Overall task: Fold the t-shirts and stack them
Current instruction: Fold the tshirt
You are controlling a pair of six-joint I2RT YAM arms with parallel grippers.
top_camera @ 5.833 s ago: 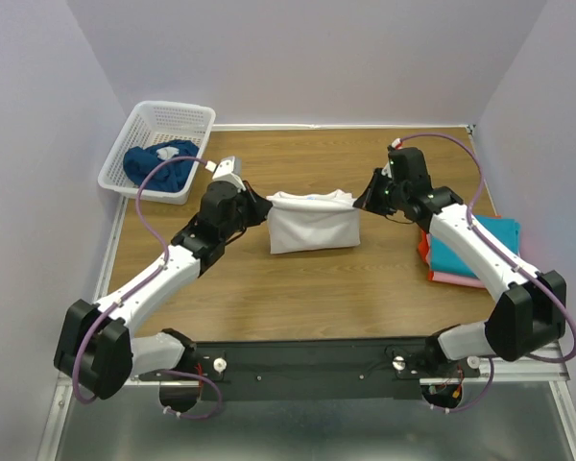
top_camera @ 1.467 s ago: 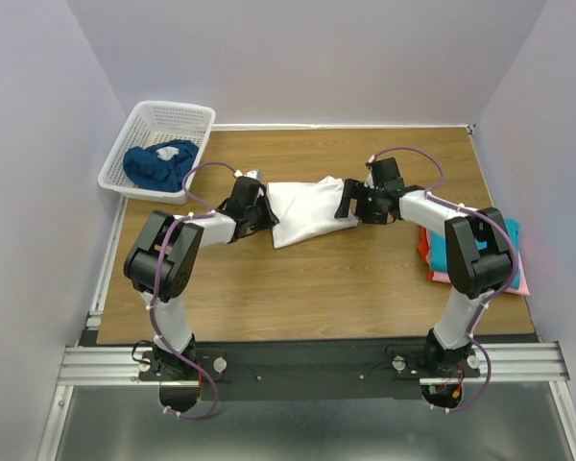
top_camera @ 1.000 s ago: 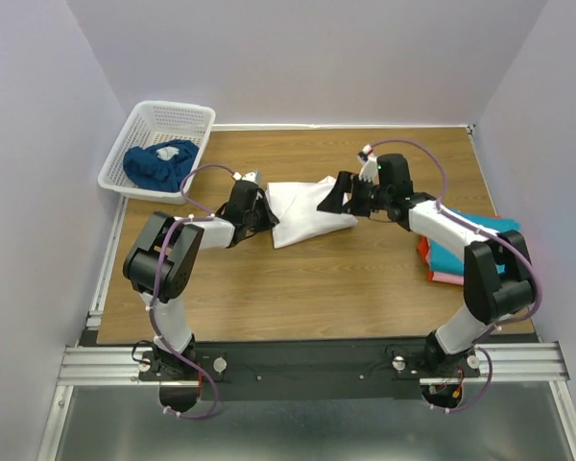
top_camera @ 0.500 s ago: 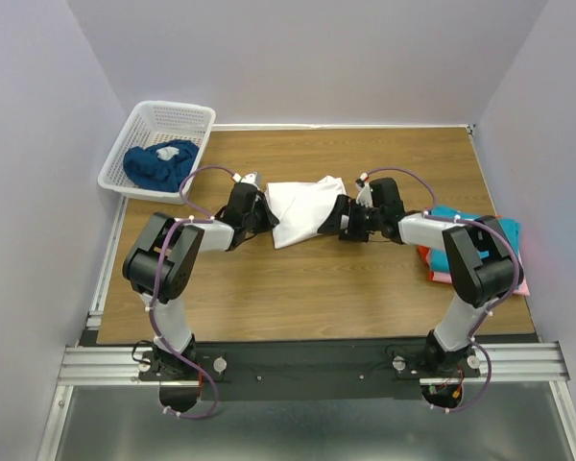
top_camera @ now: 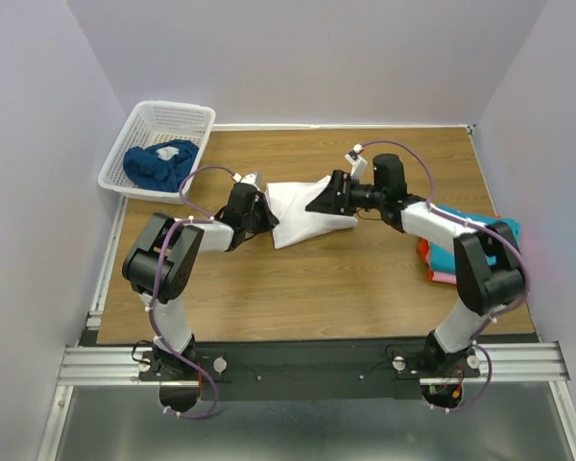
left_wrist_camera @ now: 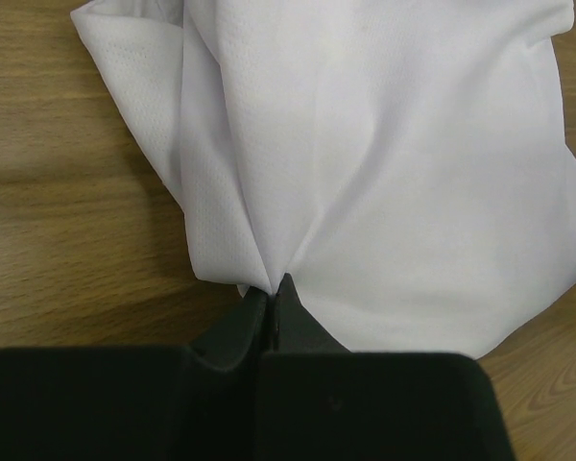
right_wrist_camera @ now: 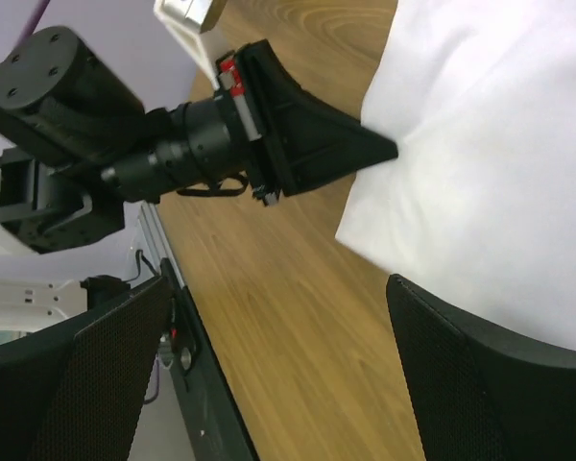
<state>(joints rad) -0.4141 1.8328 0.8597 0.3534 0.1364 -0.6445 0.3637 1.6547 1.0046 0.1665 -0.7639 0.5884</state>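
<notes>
Lying on the table [top_camera: 365, 279], white t-shirt [top_camera: 302, 213] is pinched at one edge by left gripper [left_wrist_camera: 272, 298], while right gripper [top_camera: 322, 199] is held open over it.

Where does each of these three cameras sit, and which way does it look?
Top external: above and behind the robot, looking down on the table, basket, left arm and right arm.
Left wrist: on the left arm, looking along the left gripper, shut on the white t-shirt.
Right wrist: on the right arm, looking through the open right gripper at the left gripper.
Shared: all three show the white t-shirt.
</notes>
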